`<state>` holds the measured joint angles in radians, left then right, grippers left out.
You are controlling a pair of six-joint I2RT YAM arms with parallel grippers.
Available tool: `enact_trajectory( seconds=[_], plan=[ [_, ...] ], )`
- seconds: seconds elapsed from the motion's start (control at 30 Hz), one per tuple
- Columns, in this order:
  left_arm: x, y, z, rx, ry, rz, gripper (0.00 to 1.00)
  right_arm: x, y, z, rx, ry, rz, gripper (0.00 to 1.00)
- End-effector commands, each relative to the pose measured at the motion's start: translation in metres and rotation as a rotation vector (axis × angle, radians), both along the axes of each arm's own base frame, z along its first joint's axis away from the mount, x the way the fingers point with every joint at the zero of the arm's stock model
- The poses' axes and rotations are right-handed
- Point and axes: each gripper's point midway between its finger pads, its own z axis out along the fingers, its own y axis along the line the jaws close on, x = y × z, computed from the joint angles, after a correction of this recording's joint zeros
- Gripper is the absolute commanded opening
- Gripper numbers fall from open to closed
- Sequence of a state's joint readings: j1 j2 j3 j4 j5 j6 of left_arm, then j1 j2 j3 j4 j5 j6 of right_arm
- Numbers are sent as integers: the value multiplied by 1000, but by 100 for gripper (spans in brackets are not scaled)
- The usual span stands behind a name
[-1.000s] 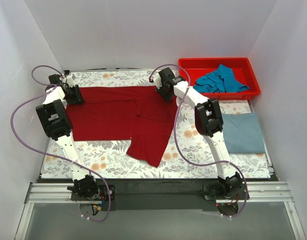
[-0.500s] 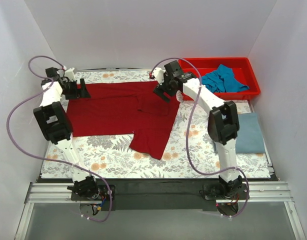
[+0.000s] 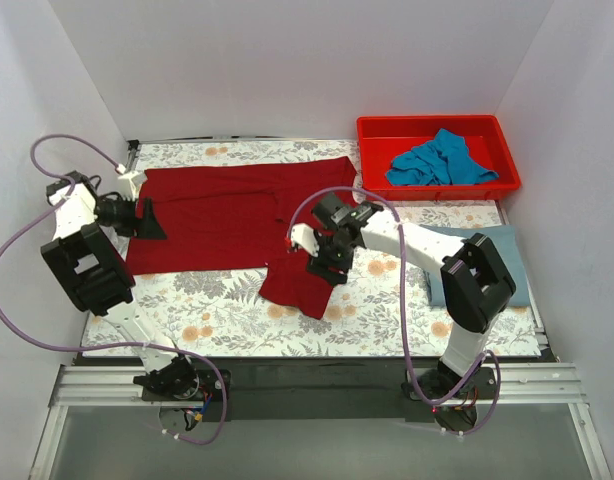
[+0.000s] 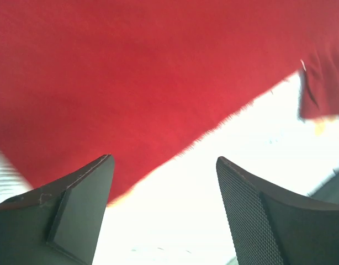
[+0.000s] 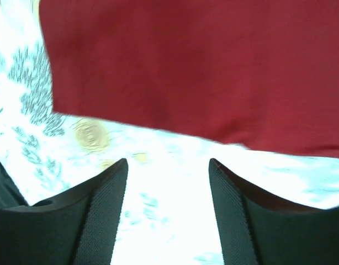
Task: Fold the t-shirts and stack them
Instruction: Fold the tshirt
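Red t-shirt [image 3: 227, 215] spread (teal t-shirt [image 3: 437, 162] in bin [image 3: 427, 124]).

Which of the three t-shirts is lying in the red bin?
The teal-blue t-shirt, crumpled there; the dark red t-shirt lies spread on the table, the grey-blue t-shirt folded at right.

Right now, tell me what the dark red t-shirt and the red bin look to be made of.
Dark red t-shirt: soft cloth, probably knit, matte; it lies limp with creases and a folded-over part. Red bin: likely moulded plastic, smooth-looking; stiff straight walls and a flat rim.
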<state>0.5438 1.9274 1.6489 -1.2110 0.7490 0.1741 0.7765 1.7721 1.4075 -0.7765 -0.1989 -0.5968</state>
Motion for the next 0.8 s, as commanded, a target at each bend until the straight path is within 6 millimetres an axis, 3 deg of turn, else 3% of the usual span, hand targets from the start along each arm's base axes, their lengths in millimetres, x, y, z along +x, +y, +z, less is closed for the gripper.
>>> enact_trajectory(
  seconds=[0.0,0.03,0.27,0.47,0.77],
  plan=[
    [-25,-20,8,31,-44,-103,70,-12,-5,-19,-30,-10,-30,65],
    [-28,-20,6,37,-41,-102,70,-1,0,-20,-11,-58,-51,64],
    [-46,-23,-6,73,-28,-111,69,9,4,-33,-11,-105,-118,59],
    [-44,-19,-15,87,-5,-76,68,15,6,-45,-30,-115,-110,60],
    [-43,4,-28,194,43,-48,69,-1,-8,-85,-97,-56,-67,63]
  ],
)
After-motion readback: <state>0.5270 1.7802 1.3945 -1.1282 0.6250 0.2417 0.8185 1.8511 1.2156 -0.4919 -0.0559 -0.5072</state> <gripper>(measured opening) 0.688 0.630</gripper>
